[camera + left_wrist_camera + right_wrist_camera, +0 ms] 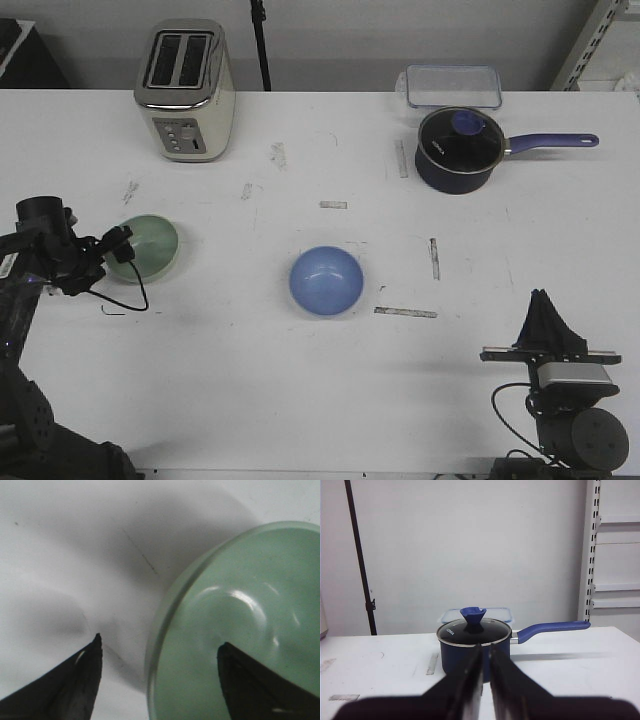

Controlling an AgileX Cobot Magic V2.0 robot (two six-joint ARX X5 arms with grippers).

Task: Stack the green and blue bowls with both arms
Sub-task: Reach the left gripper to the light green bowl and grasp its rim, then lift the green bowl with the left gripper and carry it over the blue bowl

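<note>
nearest me, at the bench's [300, 400] front right corner, my right gripper [545, 305] is parked well away from both bowls. in its wrist view the jaws are pressed together, tips almost touching, aimed straight back at the saucepan [475, 645] and not at either bowl.

on the left, my left gripper [118, 245] is at the green bowl [147, 247]. in the left wrist view its jaws are spread and straddle the bowl's rim: one finger [75, 685] sits outside over bare bench, the other [260, 685] over the bowl's [240, 625] hollow. i can't see any pinch on the rim yet. the rim runs crosswise between the fingers, so i judge that closing here should catch the wall.

the blue bowl [326, 281] sits upright near mid-bench, well apart from the green one, off to the green one's right. it's between the two arms, a bit closer to the left gripper than to the parked right one.

farther back stand the toaster [185, 90] on the left and a clear lidded container [453, 87] behind the saucepan.
</note>
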